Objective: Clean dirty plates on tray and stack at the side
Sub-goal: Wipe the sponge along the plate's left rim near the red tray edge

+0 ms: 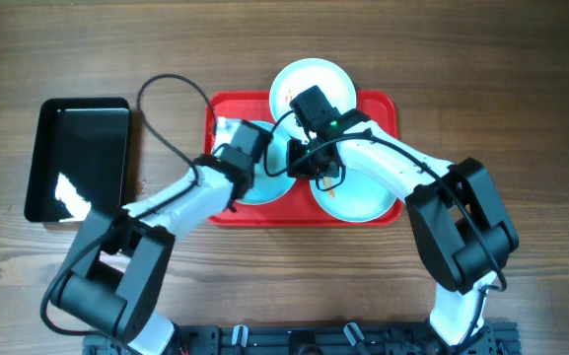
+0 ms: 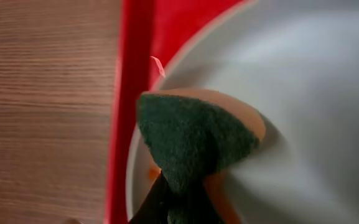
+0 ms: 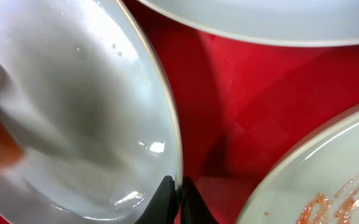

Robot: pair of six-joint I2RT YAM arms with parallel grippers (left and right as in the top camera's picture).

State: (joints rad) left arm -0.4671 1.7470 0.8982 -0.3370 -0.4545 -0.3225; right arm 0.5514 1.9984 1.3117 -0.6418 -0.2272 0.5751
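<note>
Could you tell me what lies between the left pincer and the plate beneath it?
A green scouring sponge, gripped by the left pincer, lies over the plate; the left wrist view shows it.

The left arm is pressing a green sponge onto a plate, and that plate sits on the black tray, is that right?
Not quite. The left fingers do press the green sponge onto a plate, but that plate sits on the red tray, not the black tray. The left wrist view shows it.
</note>
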